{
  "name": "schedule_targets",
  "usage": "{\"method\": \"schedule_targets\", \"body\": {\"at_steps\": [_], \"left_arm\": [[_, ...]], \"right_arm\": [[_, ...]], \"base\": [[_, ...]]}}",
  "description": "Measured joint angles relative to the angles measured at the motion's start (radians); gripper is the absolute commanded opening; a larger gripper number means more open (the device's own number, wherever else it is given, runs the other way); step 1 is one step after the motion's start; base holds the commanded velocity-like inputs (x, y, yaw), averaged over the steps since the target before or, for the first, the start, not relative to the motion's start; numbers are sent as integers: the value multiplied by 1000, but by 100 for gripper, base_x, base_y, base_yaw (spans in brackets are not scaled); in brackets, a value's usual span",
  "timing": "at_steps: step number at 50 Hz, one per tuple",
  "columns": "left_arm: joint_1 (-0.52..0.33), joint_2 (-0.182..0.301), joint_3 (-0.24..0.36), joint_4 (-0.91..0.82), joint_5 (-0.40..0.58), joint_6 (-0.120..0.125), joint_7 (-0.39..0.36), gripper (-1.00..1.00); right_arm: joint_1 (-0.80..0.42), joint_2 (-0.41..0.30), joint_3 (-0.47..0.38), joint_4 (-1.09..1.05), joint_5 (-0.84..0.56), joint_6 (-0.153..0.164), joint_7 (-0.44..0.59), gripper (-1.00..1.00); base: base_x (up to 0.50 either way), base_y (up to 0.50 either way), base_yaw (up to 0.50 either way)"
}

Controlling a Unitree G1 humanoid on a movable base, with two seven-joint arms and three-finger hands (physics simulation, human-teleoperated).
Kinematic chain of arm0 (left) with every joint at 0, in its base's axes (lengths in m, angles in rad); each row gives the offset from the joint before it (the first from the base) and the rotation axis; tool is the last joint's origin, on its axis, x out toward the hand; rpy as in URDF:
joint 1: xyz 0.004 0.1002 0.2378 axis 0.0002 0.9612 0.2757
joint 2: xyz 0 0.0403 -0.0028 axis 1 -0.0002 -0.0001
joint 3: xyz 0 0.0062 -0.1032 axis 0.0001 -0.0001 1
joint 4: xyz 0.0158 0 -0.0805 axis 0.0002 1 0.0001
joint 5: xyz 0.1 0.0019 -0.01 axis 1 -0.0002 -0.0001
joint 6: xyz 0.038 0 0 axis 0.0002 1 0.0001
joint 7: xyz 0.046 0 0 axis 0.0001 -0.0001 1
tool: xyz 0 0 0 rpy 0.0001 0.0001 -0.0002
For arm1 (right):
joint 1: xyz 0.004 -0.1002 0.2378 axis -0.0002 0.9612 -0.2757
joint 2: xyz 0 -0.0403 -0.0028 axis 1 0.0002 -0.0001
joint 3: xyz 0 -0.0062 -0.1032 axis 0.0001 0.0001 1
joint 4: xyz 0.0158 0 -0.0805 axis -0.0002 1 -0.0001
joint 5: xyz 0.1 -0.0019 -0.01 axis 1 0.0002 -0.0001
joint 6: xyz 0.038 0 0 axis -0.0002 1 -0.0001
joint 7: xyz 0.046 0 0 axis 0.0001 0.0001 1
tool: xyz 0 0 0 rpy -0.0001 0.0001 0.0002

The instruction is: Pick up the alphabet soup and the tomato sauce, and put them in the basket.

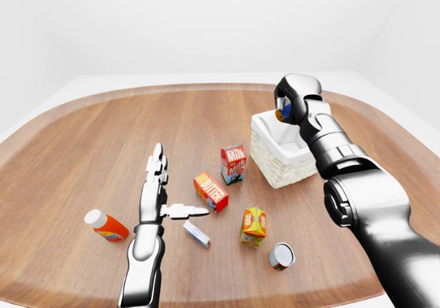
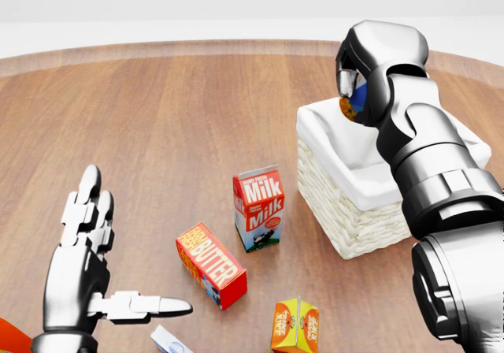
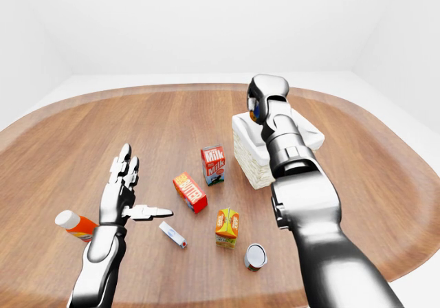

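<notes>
We see a wide wooden table (image 1: 103,126) with rounded corners and a paler raised rim. To the right of its middle sits a woven basket (image 1: 275,170) with a white liner. Just left of it a milk carton (image 1: 233,163) stands upright, and nearer and left of that a red butter box (image 1: 211,191) lies flat. Nearer still stands an orange juice carton (image 1: 254,226), with a silver can (image 1: 281,256) upright just right of it. A small white and blue packet (image 1: 196,234) lies left of the juice, and far left an orange bottle (image 1: 106,226) with a white cap lies tilted.
</notes>
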Motion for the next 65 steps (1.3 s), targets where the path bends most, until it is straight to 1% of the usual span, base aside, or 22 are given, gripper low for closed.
{"method": "schedule_targets", "body": {"at_steps": [15,32,45,65], "left_arm": [[1,0,-1,-1,0,0,-2,100],[-2,1,-1,9,0,0,-7,100],[-2,1,-1,9,1,0,-8,100],[0,1,-2,7,2,0,-8,100]], "right_arm": [[-38,29,25,86,-71,0,21,-100],[-35,38,14,116,-130,0,65,-100],[-20,35,9,122,-143,0,85,-100],[13,20,-1,123,-118,0,82,-100]], "base": [[0,0,0],[0,0,0],[0,0,0],[0,0,0]]}}
